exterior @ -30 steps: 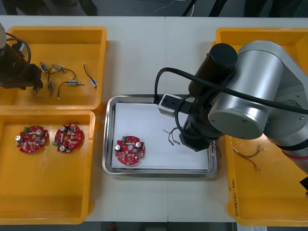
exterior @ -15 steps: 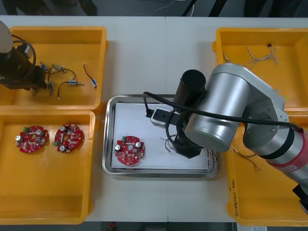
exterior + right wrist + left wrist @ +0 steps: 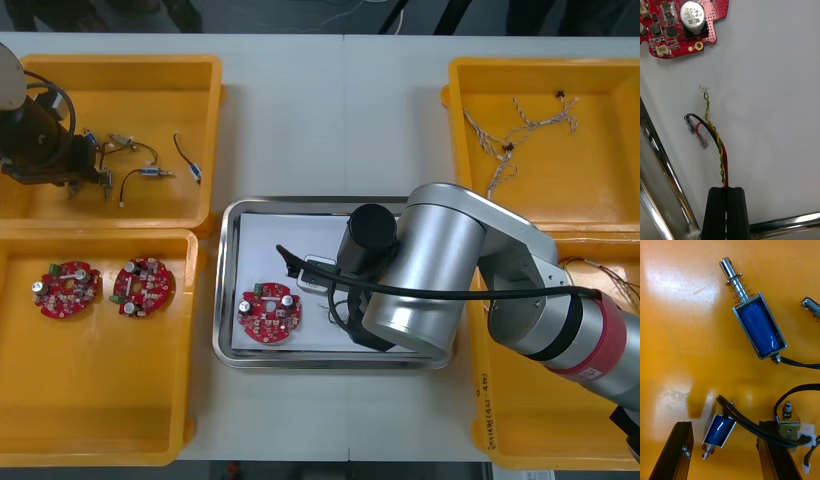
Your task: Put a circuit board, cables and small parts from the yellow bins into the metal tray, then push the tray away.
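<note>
My right gripper (image 3: 726, 189) is shut on a red and yellow cable (image 3: 717, 138), low over the white inside of the metal tray (image 3: 300, 204). The cable's free ends hang just short of the round red circuit board (image 3: 681, 26) lying in the tray (image 3: 268, 313). In the front view the right arm covers the tray's right half and hides that gripper. My left gripper (image 3: 722, 425) stands open in the far left yellow bin (image 3: 200, 80), with a small blue metal part (image 3: 718, 431) between its fingers. A larger part (image 3: 760, 328) lies beyond it.
The near left bin holds two more circuit boards (image 3: 66, 290) (image 3: 142, 286). Twisted cables (image 3: 520, 125) lie in the far right bin, and red and yellow cables (image 3: 600, 275) in the near right bin. The tray's shiny rim (image 3: 662, 176) runs close beside my right fingers.
My right arm has swung left and nearer across the tray with the cable, uncovering the far right bin. The left arm has hardly moved.
</note>
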`<act>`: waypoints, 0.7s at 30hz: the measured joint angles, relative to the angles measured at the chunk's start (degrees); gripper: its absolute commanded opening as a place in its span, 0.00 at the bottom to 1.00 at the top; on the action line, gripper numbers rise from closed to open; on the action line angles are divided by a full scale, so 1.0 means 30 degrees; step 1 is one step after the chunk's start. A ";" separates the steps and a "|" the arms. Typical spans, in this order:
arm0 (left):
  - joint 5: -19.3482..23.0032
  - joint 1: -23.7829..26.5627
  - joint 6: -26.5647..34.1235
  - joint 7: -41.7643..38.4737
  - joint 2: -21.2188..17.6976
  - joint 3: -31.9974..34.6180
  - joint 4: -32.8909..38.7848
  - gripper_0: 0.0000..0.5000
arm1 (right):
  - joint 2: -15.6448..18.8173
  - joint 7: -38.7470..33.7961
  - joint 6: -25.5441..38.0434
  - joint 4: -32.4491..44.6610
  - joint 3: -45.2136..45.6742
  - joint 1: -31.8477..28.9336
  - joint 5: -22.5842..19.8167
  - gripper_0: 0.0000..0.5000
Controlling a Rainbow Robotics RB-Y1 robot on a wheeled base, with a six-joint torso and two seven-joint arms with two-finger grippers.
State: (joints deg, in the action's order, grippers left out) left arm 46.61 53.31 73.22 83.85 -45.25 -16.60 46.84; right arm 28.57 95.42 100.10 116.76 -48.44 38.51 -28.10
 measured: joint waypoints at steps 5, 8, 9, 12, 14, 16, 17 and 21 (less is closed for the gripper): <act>0.0014 -0.0067 -0.0541 0.0019 0.0001 0.0000 -0.0003 1.00 | -0.0001 0.0488 0.0000 -0.0148 -0.0408 -0.0005 0.0299 0.00; 0.0032 -0.0126 -0.0708 0.0027 0.0001 0.0000 -0.0011 1.00 | -0.0001 0.0489 -0.0054 -0.0287 -0.0607 -0.0009 0.0540 0.00; 0.0041 -0.0126 -0.0715 0.0028 0.0001 0.0000 -0.0012 1.00 | -0.0001 0.0490 -0.0175 -0.0333 -0.0663 -0.0013 0.0622 0.00; 0.0046 -0.0133 -0.0768 0.0032 0.0001 0.0000 -0.0012 1.00 | -0.0001 0.0504 -0.0690 -0.0550 -0.0889 -0.0024 0.1016 0.00; 0.0049 -0.0141 -0.0795 0.0034 0.0001 0.0000 -0.0013 1.00 | -0.0001 0.0512 -0.0902 -0.0772 -0.1032 -0.0025 0.1217 0.00; 0.0052 -0.0185 -0.0876 0.0036 0.0001 0.0000 -0.0013 1.00 | -0.0002 0.0514 -0.1102 -0.0973 -0.1128 -0.0026 0.1244 0.00; 0.0054 -0.0223 -0.0940 0.0036 0.0001 0.0000 -0.0013 1.00 | -0.0002 0.0515 -0.1234 -0.1052 -0.1145 -0.0029 0.1250 0.00; 0.0057 -0.0408 -0.1042 0.0039 0.0001 0.0000 -0.0013 1.00 | -0.0004 0.0515 -0.1365 -0.1252 -0.1190 -0.0041 0.1421 0.64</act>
State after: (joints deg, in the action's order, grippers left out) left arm 46.78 52.09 70.09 83.96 -45.24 -16.60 46.80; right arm 28.56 96.96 96.01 113.01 -52.01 38.39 -23.84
